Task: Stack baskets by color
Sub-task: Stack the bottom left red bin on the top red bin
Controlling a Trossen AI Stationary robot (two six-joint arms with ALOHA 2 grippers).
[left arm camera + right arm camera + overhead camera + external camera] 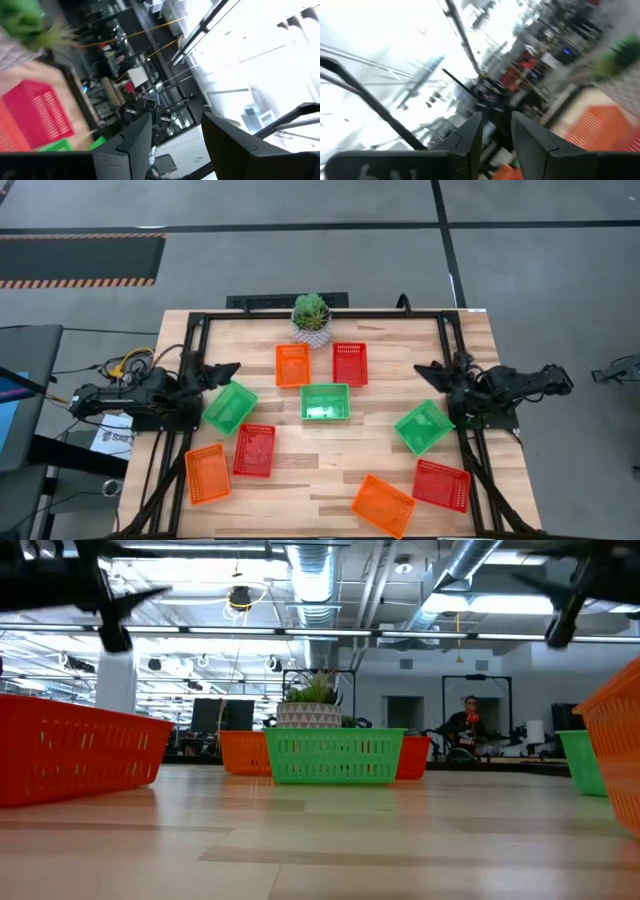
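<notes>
Several shallow mesh baskets lie apart on the wooden table, each on its flat bottom. At the far middle lie an orange one (292, 365), a red one (350, 364) and a green one (325, 402). On the left lie a green one (230, 407), a red one (254, 450) and an orange one (207, 473). On the right lie a green one (423, 427), a red one (441, 485) and an orange one (383, 506). My left gripper (232, 368) hovers open at the table's left edge, tilted upward. My right gripper (420, 370) hovers open at the right edge. Both hold nothing.
A small green plant in a white pot (311, 318) stands at the far edge, behind the orange and red baskets. A black frame (445, 320) runs around the table. Bare wood shows in the middle, between the left and right groups of baskets.
</notes>
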